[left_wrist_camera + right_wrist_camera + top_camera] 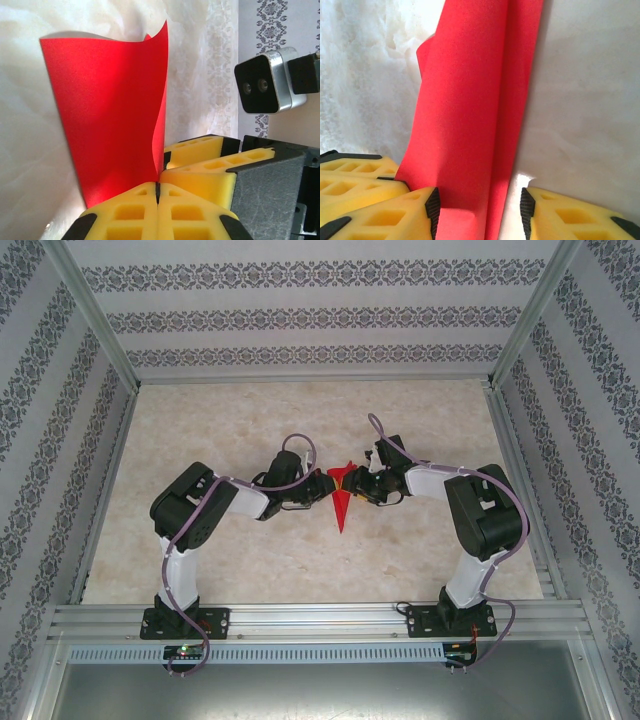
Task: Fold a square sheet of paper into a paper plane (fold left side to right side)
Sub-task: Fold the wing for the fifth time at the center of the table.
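**Left jaws pinch the red paper plane while the right jaws straddle it**

At the middle of the pale, marble-patterned table (pixel 250 420) lies the paper plane (pixel 341 502), a narrow, kite-like dart of thin, bright red paper. Its long sharp tip points toward the arm bases.

The left gripper (pixel 322 488) meets it from the left. In the left wrist view its yellow, waffle-pocketed fingers (pixel 125 215) are pressed flat together, with the paper's edge caught in the seam. From there a matte red flap (pixel 110 115) stands up, its free edge curling in a soft wave.

The right gripper (pixel 358 485) comes in from the other side. In its own view the black-tipped yellow fingers (pixel 570 217) stand moderately apart with the paper between them. The paper (pixel 470 100) shows a long straight crease and a raised fold. The left finger is against the paper, and a strip of bare table shows beside the right one.
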Motion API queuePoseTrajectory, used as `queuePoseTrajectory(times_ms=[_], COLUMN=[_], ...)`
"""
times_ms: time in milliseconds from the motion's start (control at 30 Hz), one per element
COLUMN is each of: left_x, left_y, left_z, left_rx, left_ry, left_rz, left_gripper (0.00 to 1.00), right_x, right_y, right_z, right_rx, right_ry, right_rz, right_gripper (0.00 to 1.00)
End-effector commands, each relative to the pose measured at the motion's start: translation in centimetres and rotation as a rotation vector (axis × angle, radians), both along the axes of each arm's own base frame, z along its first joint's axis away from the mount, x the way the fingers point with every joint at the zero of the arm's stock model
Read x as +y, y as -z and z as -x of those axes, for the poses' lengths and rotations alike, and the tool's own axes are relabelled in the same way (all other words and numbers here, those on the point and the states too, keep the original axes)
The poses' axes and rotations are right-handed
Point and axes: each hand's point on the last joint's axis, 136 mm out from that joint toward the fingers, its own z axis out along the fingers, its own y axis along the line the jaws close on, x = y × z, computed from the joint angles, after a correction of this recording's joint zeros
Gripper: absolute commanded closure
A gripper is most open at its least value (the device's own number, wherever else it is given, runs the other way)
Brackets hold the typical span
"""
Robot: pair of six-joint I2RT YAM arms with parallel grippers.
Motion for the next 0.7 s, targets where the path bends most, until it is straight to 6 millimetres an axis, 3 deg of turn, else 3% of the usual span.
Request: queuePoseTrajectory(times_ms=[0, 133, 233, 467, 667], left_x=[1.0, 1.2, 1.0, 0.9, 0.9], left_y=[0.6, 0.7, 0.6, 0.8, 1.0], left_z=[-1.1, -1.4, -1.7, -1.7, -1.7], left_rx=[-0.040, -0.064, -0.075, -0.073, -0.066], left_ry=[0.021, 0.053, 0.067, 0.079, 0.079], left_rz=[-0.066, -0.092, -0.088, -0.092, -0.091], left_gripper=[1.00, 1.00, 1.00, 1.00, 1.00], right_x=[-0.6, -1.2, -0.9, 0.3, 1.0], right_y=[-2.1, -4.2, -4.7, -4.1, -2.8], right_z=[-0.9, -2.3, -3.4, -5.8, -6.8], right_rx=[-0.069, -0.115, -0.118, -0.083, -0.048], right_ry=[0.015, 0.031, 0.039, 0.083, 0.090], right_rz=[-0.057, -0.093, -0.106, -0.144, -0.123], right_gripper=[0.47, 0.41, 0.38, 0.30, 0.28])
